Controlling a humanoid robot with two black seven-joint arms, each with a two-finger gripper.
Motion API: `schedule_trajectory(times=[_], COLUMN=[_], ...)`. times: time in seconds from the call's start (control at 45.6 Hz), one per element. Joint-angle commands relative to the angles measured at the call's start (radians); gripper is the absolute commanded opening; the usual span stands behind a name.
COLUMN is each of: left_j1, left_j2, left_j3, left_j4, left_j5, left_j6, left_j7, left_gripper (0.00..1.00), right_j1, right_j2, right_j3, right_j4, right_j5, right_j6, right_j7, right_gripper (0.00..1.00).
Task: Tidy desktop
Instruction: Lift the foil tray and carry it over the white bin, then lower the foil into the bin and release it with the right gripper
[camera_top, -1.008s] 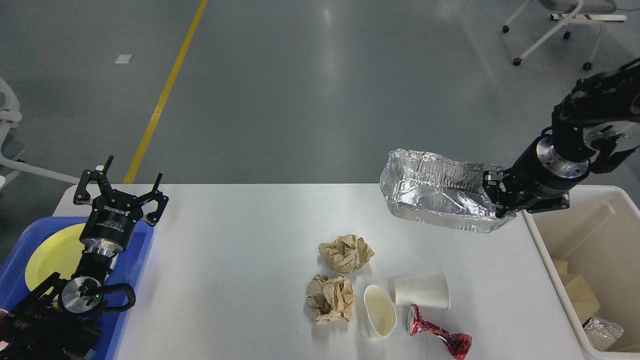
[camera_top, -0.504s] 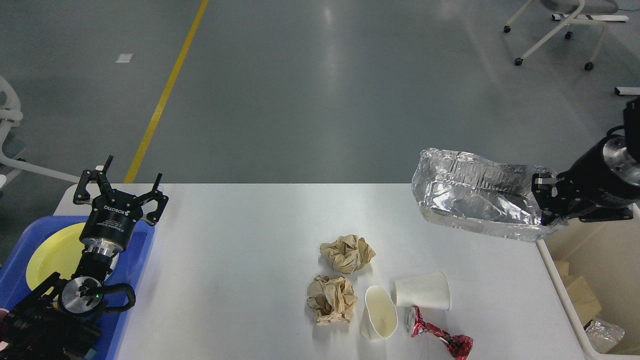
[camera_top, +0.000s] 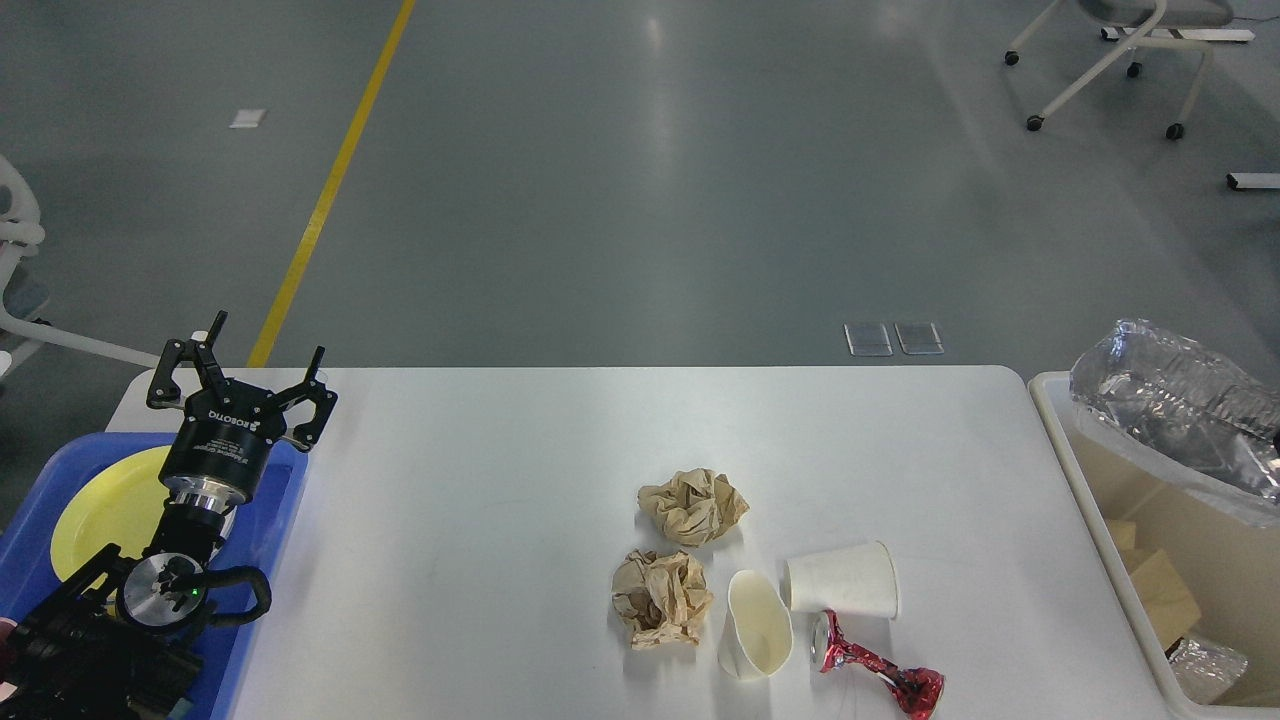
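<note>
1. Room: grey glossy floor (camera_top: 640, 180) with a yellow line (camera_top: 330, 190) running diagonally at left; a wheeled white chair base (camera_top: 1110, 70) is cut off at the top right edge.
2. The desktop (camera_top: 480, 500) — white, rounded corners, smooth — fills the lower centre; its near edge runs out of view at the bottom.
3. Beige bin (camera_top: 1060, 440) stands just beside the desktop's right end, cut off by the right edge; cardboard and a bit of foil lie inside.
4. Foil tray (camera_top: 1170, 410) hangs over the bin, crumpled and partly out of view. The right gripper is out of view, save perhaps a dark speck at the right edge.
5. Blue tray (camera_top: 265, 520) at the left end holds a yellow plate (camera_top: 105, 510), partly hidden by the arm.
6. Left gripper (camera_top: 240, 378) hovers above the tray's far corner, fingers spread wide, holding nothing.
7. Two crumpled brown paper balls (camera_top: 693, 506) (camera_top: 661, 598) lie near centre, close together.
8. Two white paper cups lie tipped over — one (camera_top: 841, 580) closed end to the left, the other (camera_top: 755, 625) with its mouth showing.
9. Crushed red can (camera_top: 875, 673) lies just beside the cups.
</note>
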Motion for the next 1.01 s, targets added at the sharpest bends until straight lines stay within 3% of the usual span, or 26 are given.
schedule_trajectory(times=[0.0,0.11,0.307,0.504,0.701,0.986], left_j1=[0.0,0.0,0.0,0.0,0.0,0.0], left_j2=[0.0,0.0,0.0,0.0,0.0,0.0], left_j3=[0.0,0.0,0.0,0.0,-0.001,0.0], left_j4=[0.0,0.0,0.0,0.0,0.0,0.0], left_j5=[0.0,0.001,0.0,0.0,0.0,0.0], left_j6=[0.001,0.001,0.001,0.001,0.001,0.0], left_j7=[0.0,0.0,0.0,0.0,0.0,0.0], left_gripper=[0.96,0.96,0.96,0.96,0.96,0.96], right_j1=[-0.231,-0.471,-0.853,-1.048,-1.081,-1.098], right_j2=[-0.051,-0.008,0.191,0.385,0.426,0.435], right_j3=[0.167,0.327,0.591,0.723,0.724,0.726], right_j4=[-0.08,-0.232,-0.635,-0.953,-0.984,-0.973], right_j5=[-0.001,0.001,0.004,0.002,0.002,0.002], right_j6=[-0.15,-0.23,-0.253,-0.293,-0.387,-0.391], right_j7=[0.001,0.001,0.0,0.003,0.001,0.001], right_gripper=[0.0,0.0,0.0,0.0,0.0,0.0])
